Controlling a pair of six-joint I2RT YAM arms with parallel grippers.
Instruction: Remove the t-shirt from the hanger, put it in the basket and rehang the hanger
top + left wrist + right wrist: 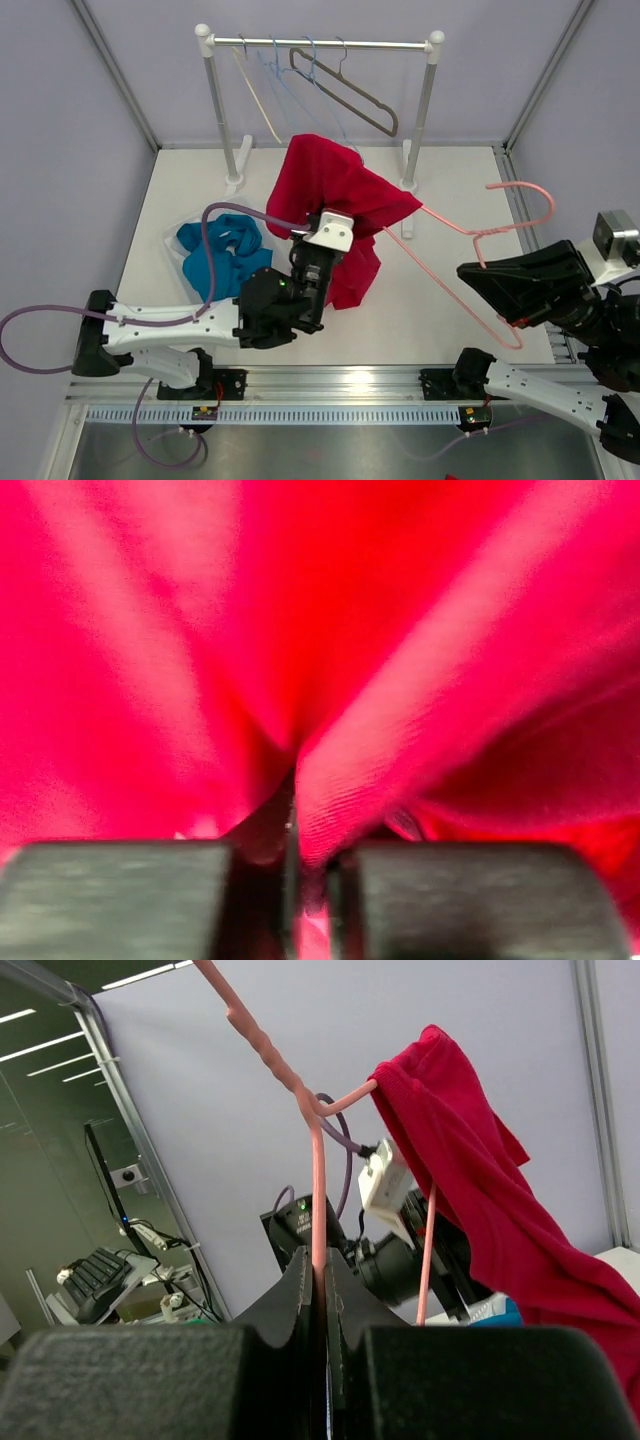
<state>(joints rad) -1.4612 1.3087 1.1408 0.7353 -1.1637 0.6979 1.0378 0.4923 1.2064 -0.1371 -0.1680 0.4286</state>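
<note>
T-shirt (pixel 330 185) on pink hanger (pixel 317 1190) | left gripper (pixel 305 880) pinching shirt | right gripper (pixel 322 1300) clamped on hanger

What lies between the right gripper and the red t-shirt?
Only the pink hanger: its wire runs from the shut right gripper into the red t-shirt, over bare table. The top external view shows it.

walls (pixel 60 200) pale lilac | table (pixel 190 190) white | clothes rail (pixel 320 43) at back | ceiling strip lights (pixel 145 975) lit
</note>
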